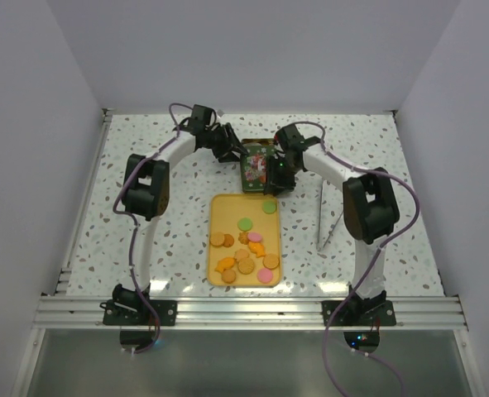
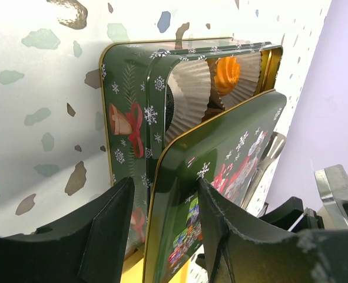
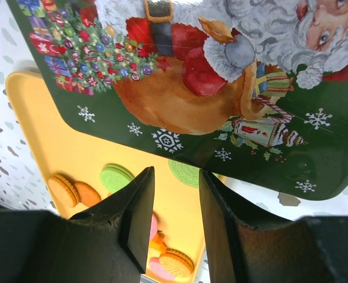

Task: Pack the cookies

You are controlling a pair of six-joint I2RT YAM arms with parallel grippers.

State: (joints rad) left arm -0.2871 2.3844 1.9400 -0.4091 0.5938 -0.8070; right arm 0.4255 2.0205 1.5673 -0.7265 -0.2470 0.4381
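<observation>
- From overhead I see the cookies [image 1: 246, 266] loose on a yellow tray [image 1: 219, 207] at mid-table, mostly on its near half. One green one [image 1: 269, 208] lies apart at the far right corner.
- A green tin [image 1: 256, 165] sits just beyond the tray's far edge. From above both grippers crowd it, and I cannot see inside it.
- The left gripper [image 1: 227, 151] is at the tin's far left. The right gripper [image 1: 275, 175] is at its near right corner.
- Only the left wrist view shows the inside of the tin [image 2: 126, 118]. A pleated paper cup [image 2: 188, 94] is there, and an orange cookie [image 2: 228, 75] sits in the next cup. A dark round shape [image 2: 169, 109] beside them is half hidden, and I cannot name it.
- In that view the lid [image 2: 221, 171] leans tilted over the tin, leaving the far end uncovered.
- The left gripper [image 2: 165, 200] has its fingers apart, with the lid's rim between them. I cannot tell whether they clamp it.
- The right wrist view best shows the picture on the lid [image 3: 221, 88]: a Santa with gifts. The frame cuts off its top.
- The right gripper [image 3: 175, 177] has its fingers slightly spread with nothing between them, and the tips are just short of the lid's edge. Beyond them lie the tray [image 3: 56, 130] and several cookies [image 3: 116, 175], some hidden by the fingers.
- A pair of thin metal tongs lies on the speckled table [image 1: 393, 165] right of the tray.
</observation>
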